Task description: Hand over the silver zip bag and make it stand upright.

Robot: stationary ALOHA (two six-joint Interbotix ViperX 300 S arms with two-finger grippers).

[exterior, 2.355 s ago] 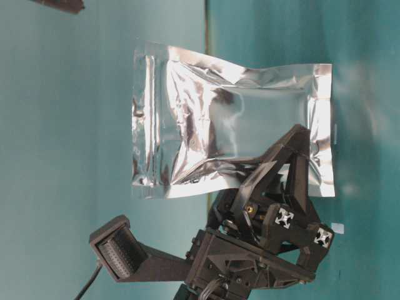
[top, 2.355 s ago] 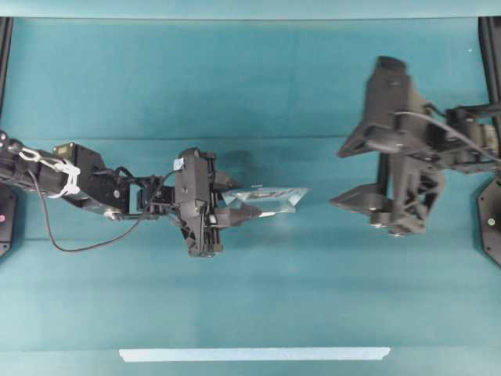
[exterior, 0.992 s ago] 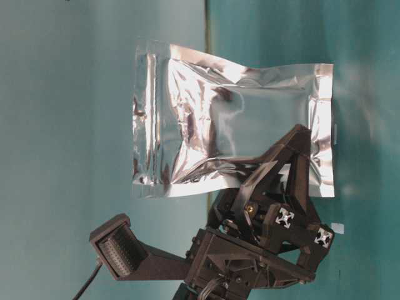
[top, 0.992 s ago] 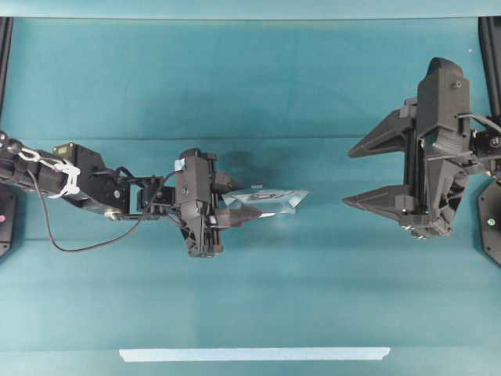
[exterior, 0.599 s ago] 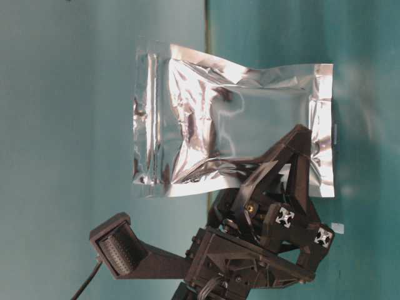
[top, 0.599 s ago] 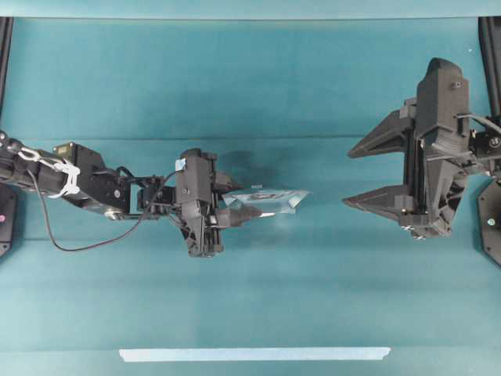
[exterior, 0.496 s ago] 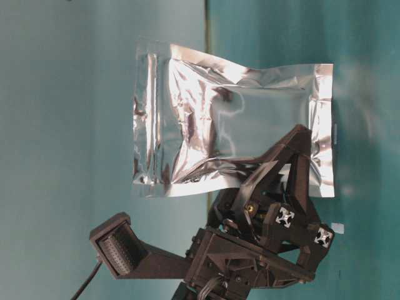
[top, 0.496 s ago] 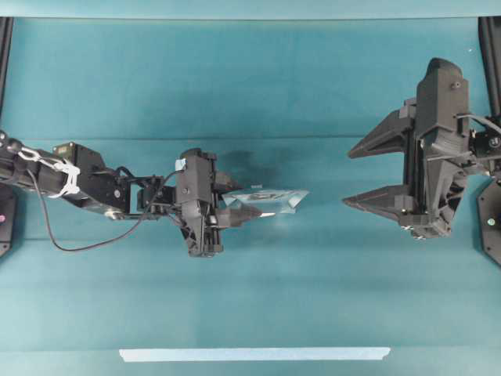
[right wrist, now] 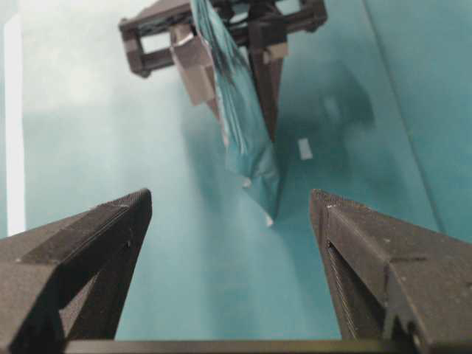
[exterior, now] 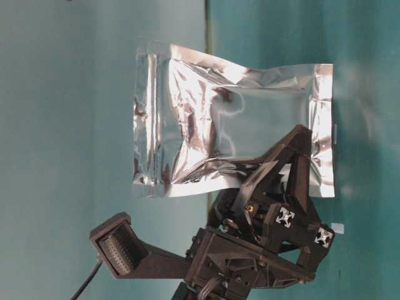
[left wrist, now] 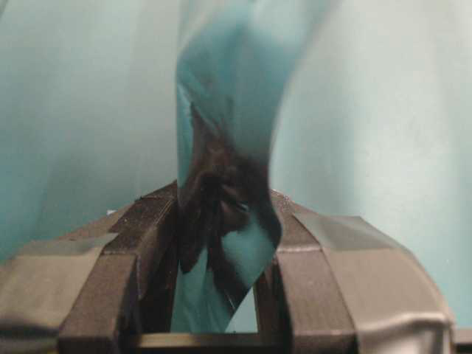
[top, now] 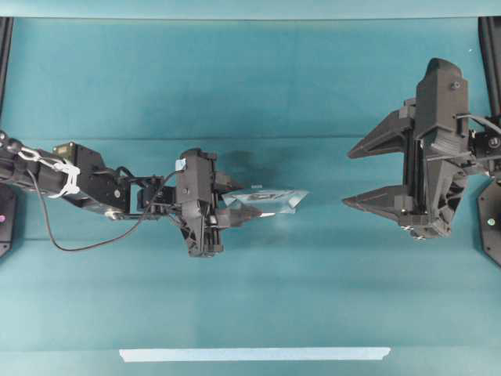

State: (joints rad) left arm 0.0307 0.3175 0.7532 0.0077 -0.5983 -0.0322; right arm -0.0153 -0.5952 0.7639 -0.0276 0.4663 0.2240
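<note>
The silver zip bag (top: pixel 274 199) is a crinkled foil pouch held edge-on above the table by my left gripper (top: pixel 249 200), which is shut on its left end. In the table-level view the silver zip bag (exterior: pixel 219 131) shows its flat face, with the left gripper (exterior: pixel 279 164) clamped on its lower edge. The left wrist view has the bag (left wrist: pixel 225 169) squeezed between both pads. My right gripper (top: pixel 351 176) stands wide open to the right, apart from the bag. In the right wrist view the bag (right wrist: pixel 247 122) hangs ahead of the open right gripper (right wrist: pixel 230 203), with a gap between them.
A long pale tape strip (top: pixel 254 354) lies along the table's front edge. A tiny white scrap (right wrist: pixel 304 149) lies on the teal table (top: pixel 313 290) under the bag. Black frame posts (top: pixel 5 47) stand at the back corners.
The right gripper turned so its open jaws face the bag, then stayed still over the last second. The left gripper and bag have not moved.
</note>
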